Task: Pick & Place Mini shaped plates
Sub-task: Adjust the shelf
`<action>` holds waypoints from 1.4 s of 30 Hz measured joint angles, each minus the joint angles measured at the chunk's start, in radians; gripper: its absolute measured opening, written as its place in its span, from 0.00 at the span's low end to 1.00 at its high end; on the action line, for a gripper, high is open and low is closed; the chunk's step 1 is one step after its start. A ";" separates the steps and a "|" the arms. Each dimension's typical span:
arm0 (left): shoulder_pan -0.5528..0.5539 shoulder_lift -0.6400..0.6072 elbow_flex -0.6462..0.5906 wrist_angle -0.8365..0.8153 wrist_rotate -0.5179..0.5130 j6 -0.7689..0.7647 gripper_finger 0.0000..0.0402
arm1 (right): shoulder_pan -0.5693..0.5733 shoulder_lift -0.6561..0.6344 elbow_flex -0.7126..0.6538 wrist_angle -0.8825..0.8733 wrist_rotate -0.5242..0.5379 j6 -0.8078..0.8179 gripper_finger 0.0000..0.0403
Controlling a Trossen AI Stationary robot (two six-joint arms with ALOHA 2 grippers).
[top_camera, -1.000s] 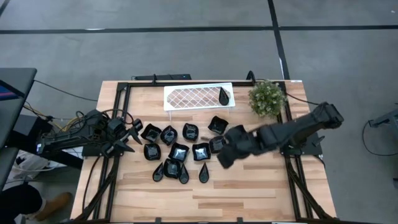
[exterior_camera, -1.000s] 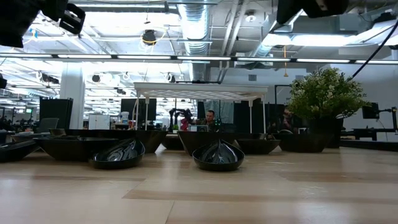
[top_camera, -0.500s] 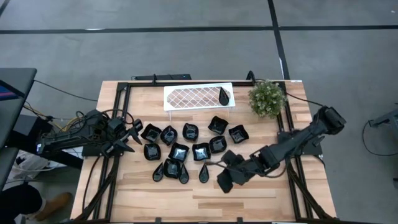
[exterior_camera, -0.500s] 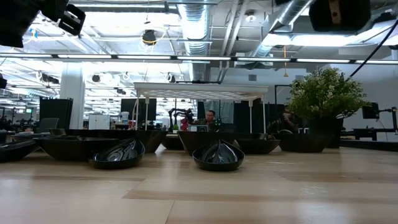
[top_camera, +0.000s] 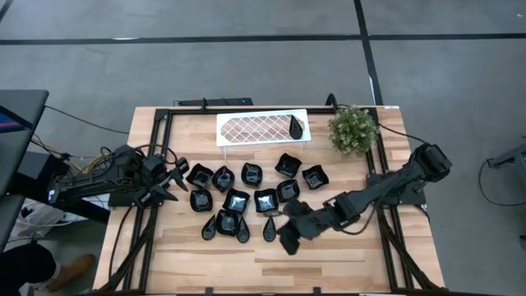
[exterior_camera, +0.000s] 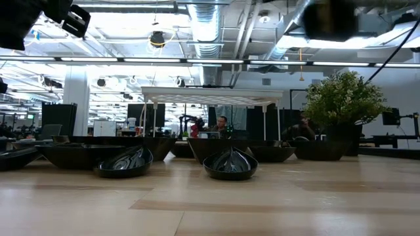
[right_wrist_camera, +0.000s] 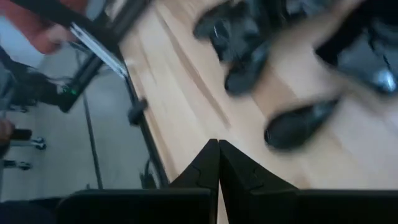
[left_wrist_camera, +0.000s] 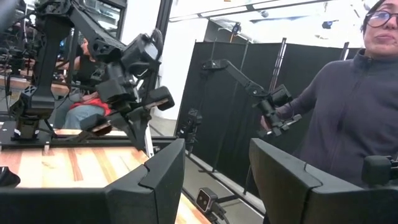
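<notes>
Several mini shaped plates [top_camera: 238, 200], glossy black, lie in a loose cluster mid-table, resting on their bottoms; two of them show close up in the low view [exterior_camera: 230, 164]. One teardrop plate [top_camera: 295, 126] sits on the white lattice tray [top_camera: 246, 129]. My right gripper [top_camera: 288, 240] hovers shut above the bare wood just right of the nearest teardrop plate [right_wrist_camera: 303, 122], tilted down toward the table [right_wrist_camera: 217, 152]. My left gripper [top_camera: 179, 175] waits open at the table's left, held about level [left_wrist_camera: 217, 180].
A green plant [top_camera: 352, 130] stands at the far right corner. A black frame rail [top_camera: 386, 222] runs along the table's sides. Bare wood [top_camera: 246, 263] lies between the plates and the near edge. A person [left_wrist_camera: 360, 93] stands beyond the table in the left wrist view.
My right gripper has swung from over the cluster's right side toward the near edge and a little left. It has come lower and tipped its fingers downward. The plates have stayed where they were.
</notes>
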 joint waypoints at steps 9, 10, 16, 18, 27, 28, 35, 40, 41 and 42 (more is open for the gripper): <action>0.000 0.014 0.000 0.002 0.001 -0.001 0.45 | -0.247 0.150 0.156 0.066 -0.362 -0.309 0.00; 0.000 0.015 0.000 0.000 0.001 -0.004 0.45 | -0.270 0.167 0.182 0.058 -0.385 -0.342 0.00; 0.000 0.023 0.000 0.000 0.033 -0.007 0.45 | -0.391 0.256 0.360 -0.119 -0.471 -0.529 0.00; 0.000 0.022 0.000 0.000 0.052 -0.006 0.45 | -0.419 0.285 0.427 -0.201 -0.470 -0.597 0.00; 0.002 0.022 0.000 0.000 0.112 0.008 0.45 | -0.526 0.403 0.664 -0.441 -0.476 -0.799 0.00; 0.002 0.022 0.000 0.000 0.112 0.008 0.45 | -0.534 0.413 0.682 -0.458 -0.475 -0.814 0.00; 0.002 0.022 0.000 0.000 0.112 0.008 0.45 | -0.563 0.479 0.773 -0.493 -0.468 -0.901 0.00; 0.002 0.022 0.000 0.000 0.112 0.008 0.45 | -0.567 0.515 0.801 -0.504 -0.423 -0.979 0.00; 0.002 0.022 0.000 0.000 0.111 0.008 0.45 | -0.567 0.523 0.803 -0.505 -0.407 -1.002 0.00; 0.002 0.022 0.000 0.000 0.111 0.008 0.45 | -0.568 0.530 0.808 -0.504 -0.394 -1.027 0.00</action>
